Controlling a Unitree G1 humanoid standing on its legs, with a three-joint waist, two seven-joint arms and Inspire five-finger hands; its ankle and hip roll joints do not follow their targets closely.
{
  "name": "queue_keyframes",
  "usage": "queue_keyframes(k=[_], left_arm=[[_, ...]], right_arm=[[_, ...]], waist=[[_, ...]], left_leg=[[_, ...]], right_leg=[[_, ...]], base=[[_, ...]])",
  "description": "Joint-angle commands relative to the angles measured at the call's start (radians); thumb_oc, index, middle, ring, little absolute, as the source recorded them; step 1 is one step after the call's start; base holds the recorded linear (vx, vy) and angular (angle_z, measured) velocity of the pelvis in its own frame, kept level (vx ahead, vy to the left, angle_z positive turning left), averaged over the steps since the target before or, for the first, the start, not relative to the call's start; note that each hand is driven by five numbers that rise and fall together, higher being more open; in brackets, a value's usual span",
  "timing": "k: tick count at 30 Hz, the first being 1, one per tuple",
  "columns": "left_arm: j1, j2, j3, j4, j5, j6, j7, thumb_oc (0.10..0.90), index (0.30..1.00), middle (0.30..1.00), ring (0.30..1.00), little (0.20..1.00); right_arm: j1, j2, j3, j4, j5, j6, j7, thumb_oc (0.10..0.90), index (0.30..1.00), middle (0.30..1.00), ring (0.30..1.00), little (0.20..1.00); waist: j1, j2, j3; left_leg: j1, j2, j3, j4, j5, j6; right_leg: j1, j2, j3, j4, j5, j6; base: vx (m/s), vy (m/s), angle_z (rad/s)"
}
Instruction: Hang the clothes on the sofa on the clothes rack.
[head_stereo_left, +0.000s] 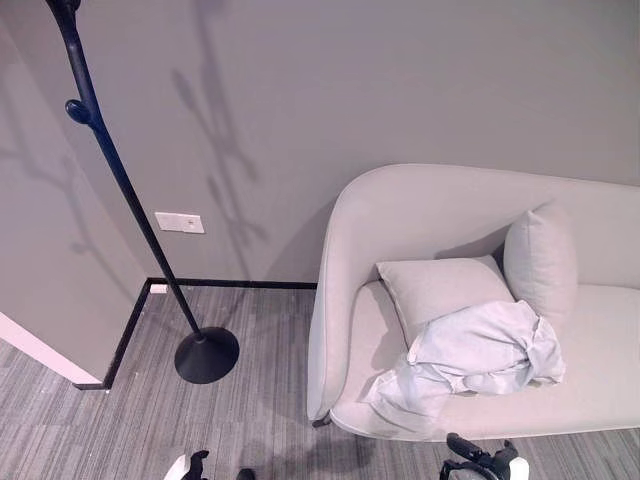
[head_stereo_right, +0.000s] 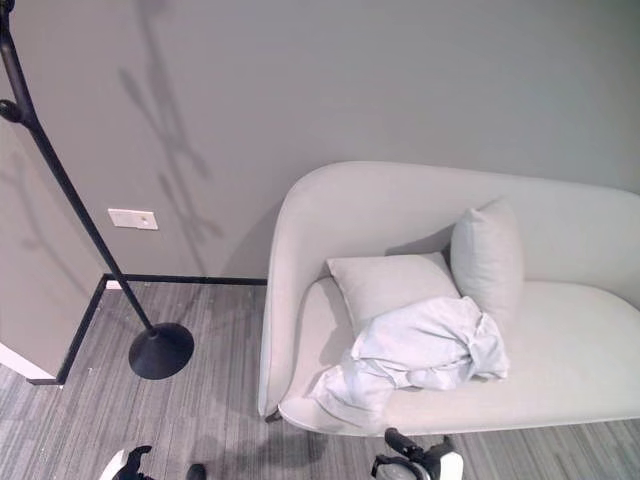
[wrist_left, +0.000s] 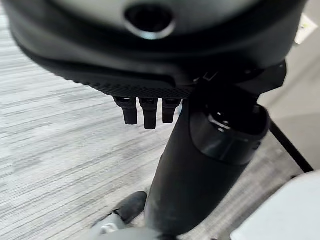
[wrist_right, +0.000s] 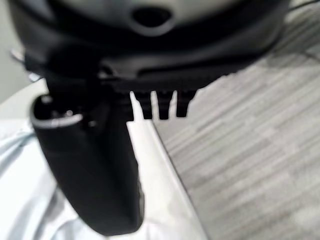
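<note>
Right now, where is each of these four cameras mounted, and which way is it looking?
Left eye view: head camera, looking down at the sofa, the crumpled clothes and the clothes rack; both hands at the bottom edge.
Right eye view: beside it, same scene.
Left wrist view: on the left arm, along the left hand toward carpet.
Right wrist view: on the right arm, along the right hand; it shares the clothes and sofa edge with the head views.

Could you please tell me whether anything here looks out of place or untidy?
Yes: a crumpled pale blue-white garment lies bunched on the light grey sofa, one end trailing toward the seat's front edge, rather than hanging on the black clothes rack.
</note>
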Motion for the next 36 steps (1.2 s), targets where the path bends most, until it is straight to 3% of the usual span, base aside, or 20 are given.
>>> queue_keyframes(k=[1, 7, 10, 12, 18, 19, 20, 29, 30, 32, 36], left_arm=[[-0.1, -0.102, -0.087, -0.022, 0.034, -0.05, -0.006, 0.8, 0.9, 0.9, 0.9, 0.9], [-0.176, -0.068, -0.232, -0.101, 0.106, -0.064, -0.004, 0.8, 0.9, 0.9, 0.9, 0.9], [-0.188, -0.059, -0.257, -0.124, 0.133, -0.066, 0.015, 0.8, 0.9, 0.9, 0.9, 0.9], [-0.209, -0.04, -0.313, -0.141, 0.231, -0.06, 0.067, 0.8, 0.9, 0.9, 0.9, 0.9], [-0.253, -0.03, -0.378, -0.141, 0.38, -0.022, 0.12, 0.8, 0.9, 0.9, 0.9, 0.9], [-0.257, -0.033, -0.387, -0.14, 0.394, -0.02, 0.119, 0.8, 0.9, 0.9, 0.9, 0.9], [-0.258, -0.033, -0.386, -0.139, 0.394, -0.02, 0.119, 0.8, 0.9, 0.9, 0.9, 0.9], [-0.297, -0.015, -0.444, -0.179, 0.482, 0.004, 0.115, 0.8, 0.9, 0.9, 0.9, 0.9], [-0.3, -0.014, -0.443, -0.178, 0.481, 0.005, 0.119, 0.8, 0.9, 0.9, 0.9, 0.9], [-0.3, -0.013, -0.438, -0.183, 0.475, 0.005, 0.117, 0.8, 0.9, 0.9, 0.9, 0.9], [-0.294, -0.02, -0.406, -0.159, 0.453, 0.007, 0.113, 0.8, 0.9, 0.9, 0.9, 0.9]], right_arm=[[-0.182, -0.094, -0.021, 0.047, 0.07, -0.063, 0.049, 0.8, 0.9, 0.9, 0.9, 0.9], [-0.424, -0.216, -0.071, 0.26, 0.242, -0.076, 0.08, 0.8, 0.9, 0.9, 0.9, 0.9], [-0.459, -0.241, -0.078, 0.291, 0.249, -0.076, 0.061, 0.8, 0.9, 0.9, 0.9, 0.9], [-0.515, -0.259, -0.051, 0.297, 0.218, -0.08, 0.024, 0.8, 0.9, 0.9, 0.9, 0.9], [-0.598, -0.25, 0.012, 0.325, 0.216, -0.054, 0.074, 0.8, 0.9, 0.9, 0.9, 0.9], [-0.604, -0.241, 0.02, 0.333, 0.219, -0.045, 0.095, 0.8, 0.9, 0.9, 0.9, 0.9], [-0.606, -0.241, 0.021, 0.335, 0.219, -0.045, 0.096, 0.8, 0.9, 0.9, 0.9, 0.9], [-0.728, -0.118, 0.141, 0.337, 0.234, -0.001, 0.24, 0.8, 0.9, 0.9, 0.9, 0.9], [-0.731, -0.113, 0.153, 0.328, 0.239, 0.002, 0.256, 0.598, 0.596, 0.596, 0.596, 0.596], [-0.728, -0.106, 0.169, 0.304, 0.243, 0.003, 0.277, 0.4, 0.3, 0.3, 0.3, 0.3], [-0.672, -0.048, 0.221, 0.211, 0.26, -0.004, 0.343, 0.4, 0.3, 0.3, 0.3, 0.3]], waist=[[0.057, 0.066, 0.089], [0.084, 0.136, 0.185], [0.089, 0.153, 0.194], [0.09, 0.17, 0.216], [0.094, 0.179, 0.235], [0.096, 0.18, 0.246], [0.094, 0.179, 0.241], [0.148, 0.184, 0.295], [0.152, 0.184, 0.298], [0.156, 0.183, 0.301], [0.16, 0.173, 0.301]], left_leg=[[0.056, 0.098, 0.017, 0.01, -0.072, -0.062], [-0.068, 0.107, -0.042, 0.01, -0.013, -0.073], [-0.097, 0.107, -0.05, 0.01, -0.004, -0.075], [-0.127, 0.107, -0.053, 0.01, 0.005, -0.075], [-0.147, 0.112, -0.054, 0.01, -0.009, -0.087], [-0.158, 0.112, -0.046, 0.01, 0.011, -0.082], [-0.151, 0.113, -0.054, 0.01, -0.008, -0.089], [-0.206, 0.109, -0.095, 0.01, 0.006, -0.095], [-0.208, 0.107, -0.101, 0.01, 0.006, -0.092], [-0.208, 0.104, -0.105, 0.01, 0.006, -0.089], [-0.193, 0.094, -0.117, 0.01, -0.001, -0.08]], right_leg=[[-0.033, -0.034, -0.031, 0.01, 0.015, 0.045], [-0.157, -0.036, -0.074, 0.104, -0.022, 0.029], [-0.188, -0.041, -0.085, 0.127, -0.034, 0.028], [-0.232, -0.045, -0.086, 0.162, -0.045, 0.025], [-0.27, -0.044, -0.071, 0.19, -0.07, 0.036], [-0.279, -0.046, -0.088, 0.191, -0.052, 0.026], [-0.271, -0.043, -0.072, 0.189, -0.07, 0.035], [-0.3, -0.044, -0.114, 0.217, -0.071, 0.036], [-0.299, -0.046, -0.117, 0.224, -0.073, 0.035], [-0.299, -0.048, -0.118, 0.23, -0.076, 0.033], [-0.282, -0.054, -0.123, 0.246, -0.087, 0.027]], base=[[-0.09, -0.087, 0.02], [-0.08, -0.059, 0.22], [-0.01, -0.013, 0.18], [-0.01, 0.005, 0.14], [0.02, 0.004, 0.02], [0.08, -0.015, 0.04], [0.0, 0.0, 0.0], [0.0, 0.011, 0.04], [-0.02, 0.017, 0.22], [0.0, 0.018, 0.13], [0.01, 0.028, 0.15]])
